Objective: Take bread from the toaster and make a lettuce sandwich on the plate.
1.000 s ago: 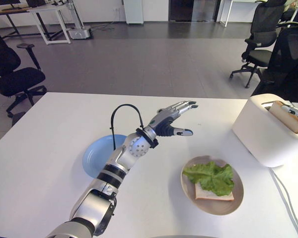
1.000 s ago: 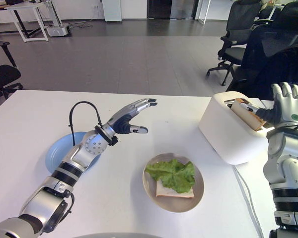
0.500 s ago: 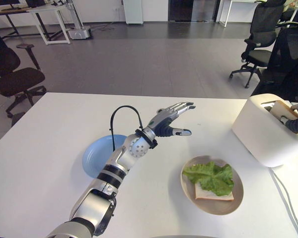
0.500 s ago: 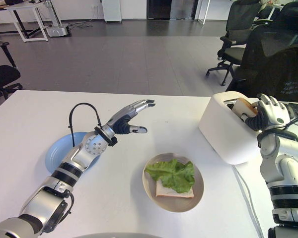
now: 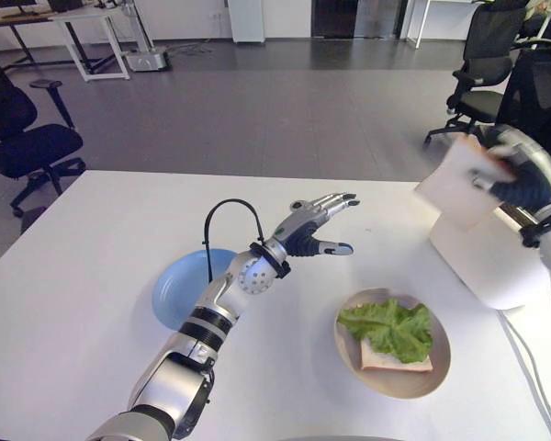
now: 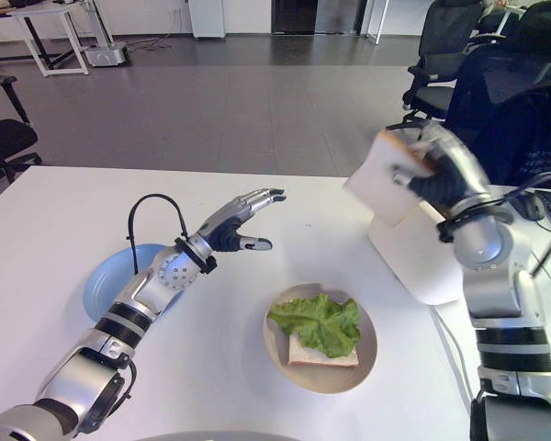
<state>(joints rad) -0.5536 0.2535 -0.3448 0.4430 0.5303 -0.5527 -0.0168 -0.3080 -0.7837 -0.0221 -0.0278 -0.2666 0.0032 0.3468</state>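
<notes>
My right hand [image 6: 441, 176] holds a slice of bread [image 6: 382, 178] in the air, lifted clear and a little left of the white toaster [image 6: 411, 255] at the table's right. On the tan plate [image 6: 364, 360] in front lies another bread slice [image 6: 320, 353] with a green lettuce leaf [image 6: 319, 322] on top. My left hand [image 6: 237, 224] hovers over the middle of the table, left of the plate, fingers stretched out and holding nothing.
A blue plate [image 5: 177, 292] lies on the white table [image 5: 73, 276] under my left forearm. A black cable [image 5: 230, 213] loops from the left wrist. The toaster's cord [image 5: 531, 367] runs down the right side. Office chairs stand on the floor beyond.
My right hand closed on the slice in the toaster slot, then pulled it up and to the left, out of the toaster. The left hand barely moved.
</notes>
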